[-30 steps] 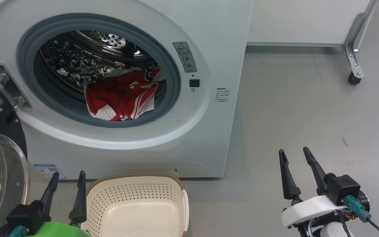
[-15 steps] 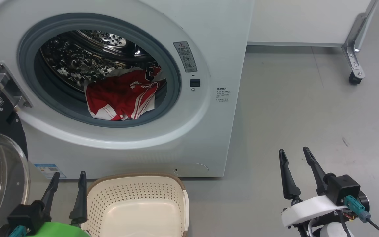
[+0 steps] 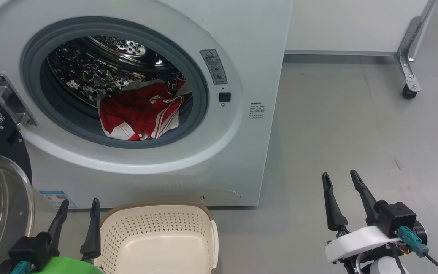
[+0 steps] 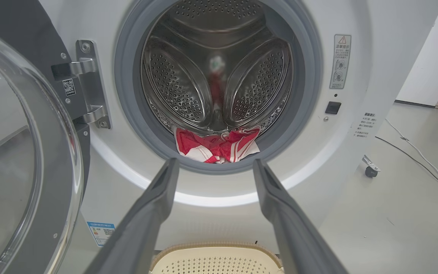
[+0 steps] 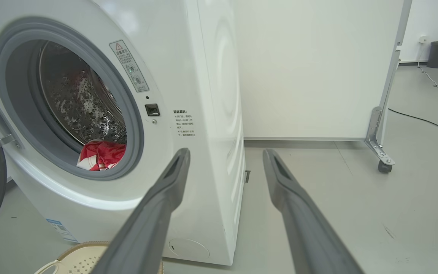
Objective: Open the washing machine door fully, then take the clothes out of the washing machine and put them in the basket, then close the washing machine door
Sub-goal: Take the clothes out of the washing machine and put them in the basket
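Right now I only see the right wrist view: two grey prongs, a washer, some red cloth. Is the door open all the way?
Observer: Looks so: the washing machine door is swung far to the left, glass bowl facing the room.
Operator: Anything in the basket?
Observer: No, the basket is bare inside, on the floor before the washing machine.
Operator: And the other arm?
Observer: The left gripper is open, holding nothing, aimed at the clothes on the drum's front lip.

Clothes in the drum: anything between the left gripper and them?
Nothing visible. The washing machine door is swung aside to the left, the left gripper faces the clothes through an unblocked mouth, and the basket sits below that line.
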Controlling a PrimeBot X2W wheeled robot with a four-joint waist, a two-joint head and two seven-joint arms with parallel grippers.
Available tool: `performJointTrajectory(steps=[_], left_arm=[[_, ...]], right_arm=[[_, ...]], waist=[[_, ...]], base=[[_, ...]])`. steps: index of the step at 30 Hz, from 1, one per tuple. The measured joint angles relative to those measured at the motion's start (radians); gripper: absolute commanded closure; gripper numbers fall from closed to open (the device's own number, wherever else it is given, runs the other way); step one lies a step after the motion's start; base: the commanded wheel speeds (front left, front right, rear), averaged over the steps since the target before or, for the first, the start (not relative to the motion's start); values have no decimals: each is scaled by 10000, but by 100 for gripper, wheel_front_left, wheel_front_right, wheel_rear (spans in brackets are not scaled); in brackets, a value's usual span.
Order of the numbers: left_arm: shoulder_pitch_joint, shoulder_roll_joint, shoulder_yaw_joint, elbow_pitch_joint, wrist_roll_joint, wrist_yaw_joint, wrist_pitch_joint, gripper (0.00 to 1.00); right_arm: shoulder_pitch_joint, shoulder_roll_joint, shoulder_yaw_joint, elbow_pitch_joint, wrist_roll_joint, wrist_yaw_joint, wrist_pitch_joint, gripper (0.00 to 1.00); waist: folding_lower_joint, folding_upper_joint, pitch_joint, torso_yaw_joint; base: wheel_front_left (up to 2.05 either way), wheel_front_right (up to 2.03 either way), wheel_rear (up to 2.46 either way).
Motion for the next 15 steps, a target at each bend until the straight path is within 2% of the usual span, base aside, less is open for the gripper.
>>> performJointTrajectory(steps=[15], left_arm=[[26, 155, 242, -54, 0, 215, 13, 0]], right_arm=[[-1, 0, 144, -27, -6, 0, 0, 0]], waist=[[0, 0, 225, -93]], base=[[0, 0, 0]])
